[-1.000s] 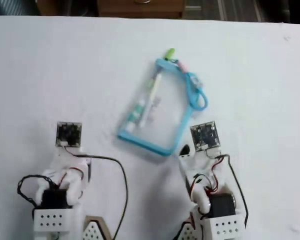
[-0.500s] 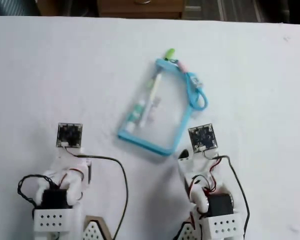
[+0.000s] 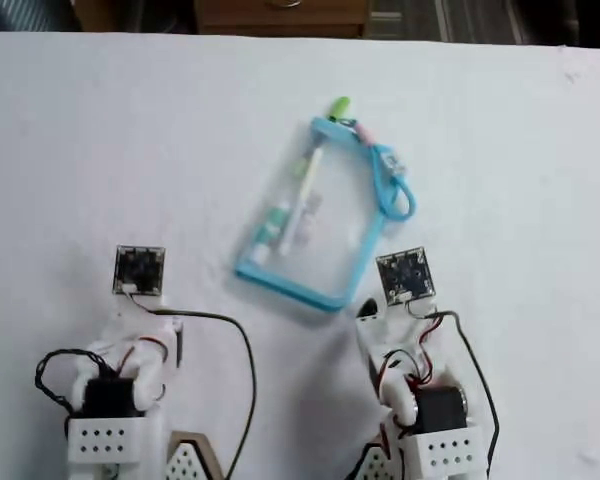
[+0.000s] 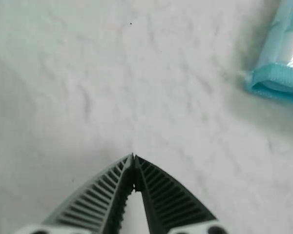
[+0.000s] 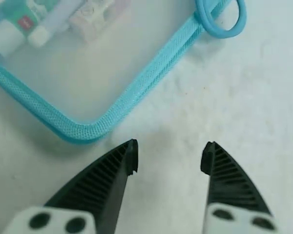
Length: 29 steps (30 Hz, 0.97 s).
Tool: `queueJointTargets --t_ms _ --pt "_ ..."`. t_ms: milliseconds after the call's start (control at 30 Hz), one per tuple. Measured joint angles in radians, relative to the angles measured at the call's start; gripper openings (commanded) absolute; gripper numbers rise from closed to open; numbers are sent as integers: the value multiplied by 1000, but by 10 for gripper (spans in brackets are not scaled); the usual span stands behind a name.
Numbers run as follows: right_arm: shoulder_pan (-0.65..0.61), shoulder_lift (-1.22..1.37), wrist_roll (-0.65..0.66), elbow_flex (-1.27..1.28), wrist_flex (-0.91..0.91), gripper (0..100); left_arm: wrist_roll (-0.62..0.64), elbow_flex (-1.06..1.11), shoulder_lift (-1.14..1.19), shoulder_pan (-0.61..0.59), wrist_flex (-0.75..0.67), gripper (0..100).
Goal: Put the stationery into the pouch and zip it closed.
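On the worktop (image 3: pixel 130 130), middle: pouch (image 3: pixel 315 225), lying flat and slanted, clear face with blue woven trim, near corner just beside the right gripper (image 5: pixel 168 156).
Inside the pouch: stationery (image 3: pixel 292 210), a pen-like stick and a few small pieces, bunched along one long side; nothing loose seen around it.
At the far short end: green and pink tab (image 3: pixel 342 108), perhaps the zip pull; too small to tell whether the zip is shut.
Beside the long edge: loop strap (image 3: pixel 398 192), blue cord, resting on the worktop against the trim.
Fingers of left gripper (image 4: pixel 133 168): closed on nothing, tips together above bare worktop, a pouch corner off to one side.
Fingers of right gripper: spread wide, empty, hovering just short of the rounded near corner.
Handling, as a judgement: light and floppy; smooth film likely to slip and buckle under a pinch; contents free to slide if tilted.
Where to hold: stitched trim at a corner or edge, stiffer and rougher than the film; probably one gripper pinning that while the other takes the pull.
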Motion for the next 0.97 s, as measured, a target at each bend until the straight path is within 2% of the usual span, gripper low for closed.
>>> queueJointTargets --t_ms 967 --pt "0 0 0 0 14 219 0 0 0 0 0 24"
